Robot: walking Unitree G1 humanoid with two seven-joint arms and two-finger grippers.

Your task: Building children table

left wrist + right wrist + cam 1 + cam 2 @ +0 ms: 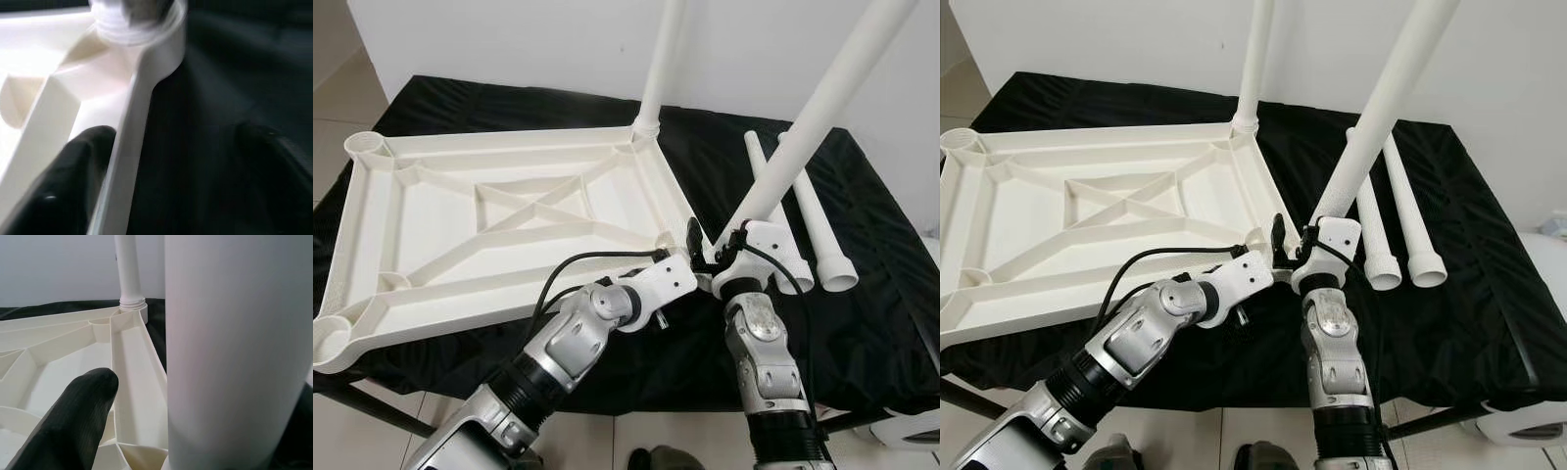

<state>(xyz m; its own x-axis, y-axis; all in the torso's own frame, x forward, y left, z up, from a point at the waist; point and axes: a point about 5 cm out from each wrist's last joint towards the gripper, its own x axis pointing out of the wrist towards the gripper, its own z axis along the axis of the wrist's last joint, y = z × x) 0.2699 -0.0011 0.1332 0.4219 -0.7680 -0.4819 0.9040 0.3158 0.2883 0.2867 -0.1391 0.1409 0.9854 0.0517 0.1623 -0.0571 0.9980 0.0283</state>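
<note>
Cream-white ribbed plastic tabletop [499,220], plain. Four white plastic tube legs [827,88], unpatterned. Black wrinkled cloth cover [862,235] beneath. Silver arms, black-fingered left gripper [694,235]. Pale tiled floor [342,78], white wall [509,39].
</note>
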